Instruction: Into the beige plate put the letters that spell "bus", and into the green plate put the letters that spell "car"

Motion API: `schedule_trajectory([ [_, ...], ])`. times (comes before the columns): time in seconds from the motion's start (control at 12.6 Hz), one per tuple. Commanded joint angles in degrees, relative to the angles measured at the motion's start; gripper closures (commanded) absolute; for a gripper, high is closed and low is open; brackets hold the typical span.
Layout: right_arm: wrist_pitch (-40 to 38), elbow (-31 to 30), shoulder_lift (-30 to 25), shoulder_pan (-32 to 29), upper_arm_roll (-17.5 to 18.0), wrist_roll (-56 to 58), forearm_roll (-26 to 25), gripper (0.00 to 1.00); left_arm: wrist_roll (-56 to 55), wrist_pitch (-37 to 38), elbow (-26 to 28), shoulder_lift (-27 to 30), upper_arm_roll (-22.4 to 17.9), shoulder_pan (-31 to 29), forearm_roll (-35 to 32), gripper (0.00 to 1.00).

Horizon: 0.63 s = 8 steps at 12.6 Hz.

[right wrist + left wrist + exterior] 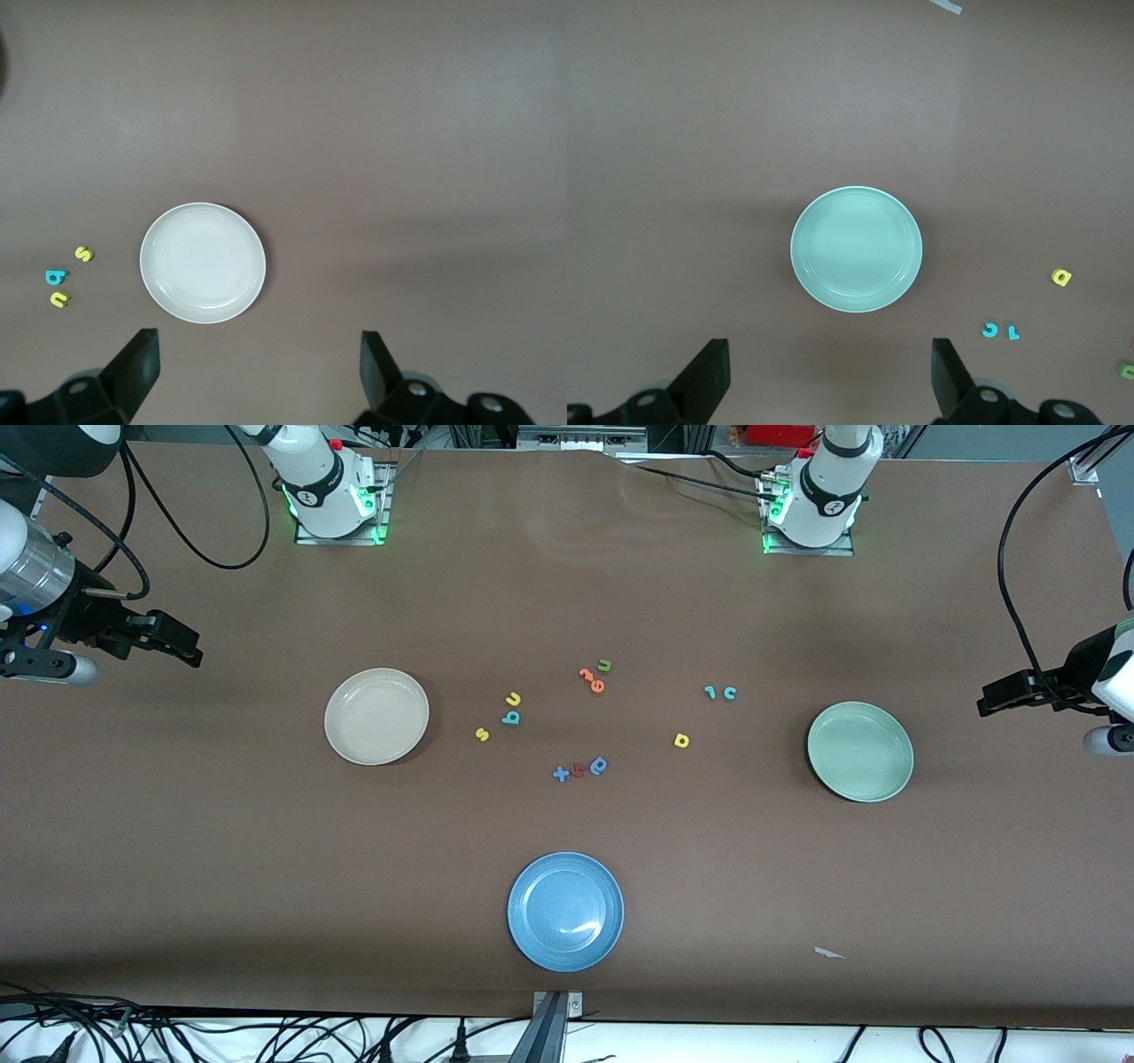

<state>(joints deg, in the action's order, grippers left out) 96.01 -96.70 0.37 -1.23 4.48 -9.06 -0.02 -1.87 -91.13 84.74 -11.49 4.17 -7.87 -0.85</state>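
Observation:
The beige plate [376,716] [203,262] lies empty toward the right arm's end of the table. Beside it, toward the middle, are the yellow "u" [513,700] [59,299], teal "b" [510,717] [56,276] and yellow "s" [482,734] [83,254]. The green plate [859,750] [856,249] lies empty toward the left arm's end. Near it are the teal "r" [710,692] [1013,332], teal "c" [729,693] [990,330] and yellow "a" [681,740] [1061,277]. My right gripper [182,645] [259,367] hangs open and empty over bare table outside the beige plate. My left gripper [997,695] [830,372] is open and empty outside the green plate.
A blue plate [565,911] sits near the table's front edge. Orange letters [592,680] and a green "u" [605,665] lie mid-table, and blue and red letters [580,769] nearer the camera. A white scrap [828,953] lies on the brown cloth.

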Motion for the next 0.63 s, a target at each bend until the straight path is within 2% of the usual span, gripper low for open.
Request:
schedule_trajectory([
  [0.0,-0.7,1.0,-0.1,0.1,0.2,-0.4,-0.6,0.0,1.3,0.2,1.7,1.8,0.0,-0.2,1.5,0.0],
  [0.55,-1.0,1.0,0.0,0.1,0.2,-0.3,-0.6,0.0,1.4,0.9,1.7,1.8,0.0,-0.2,1.3,0.0],
])
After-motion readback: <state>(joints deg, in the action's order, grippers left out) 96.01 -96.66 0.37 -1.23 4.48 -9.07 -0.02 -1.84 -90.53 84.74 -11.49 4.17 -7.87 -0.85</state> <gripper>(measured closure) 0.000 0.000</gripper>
